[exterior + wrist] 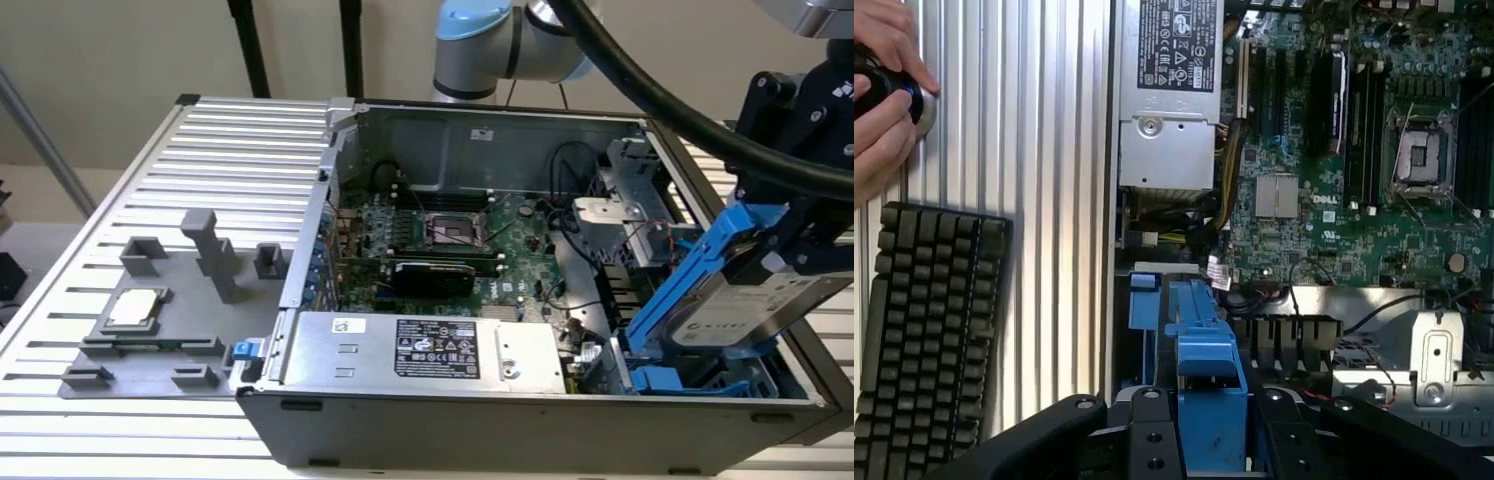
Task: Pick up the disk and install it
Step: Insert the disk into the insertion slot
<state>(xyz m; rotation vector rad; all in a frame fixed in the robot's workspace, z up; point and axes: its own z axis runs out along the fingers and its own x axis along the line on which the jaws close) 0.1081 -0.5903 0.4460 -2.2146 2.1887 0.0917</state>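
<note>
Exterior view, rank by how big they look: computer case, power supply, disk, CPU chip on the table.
1. Computer case
2. Power supply and disk: about alike; the disk is tilted in the claw, so unranked
3. CPU chip

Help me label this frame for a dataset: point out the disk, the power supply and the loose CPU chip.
disk [741, 305]: exterior view, on its silver-grey labelled face.
power supply [434, 348]: exterior view, on its black label.
CPU chip [134, 308]: exterior view, on its silver top.
</note>
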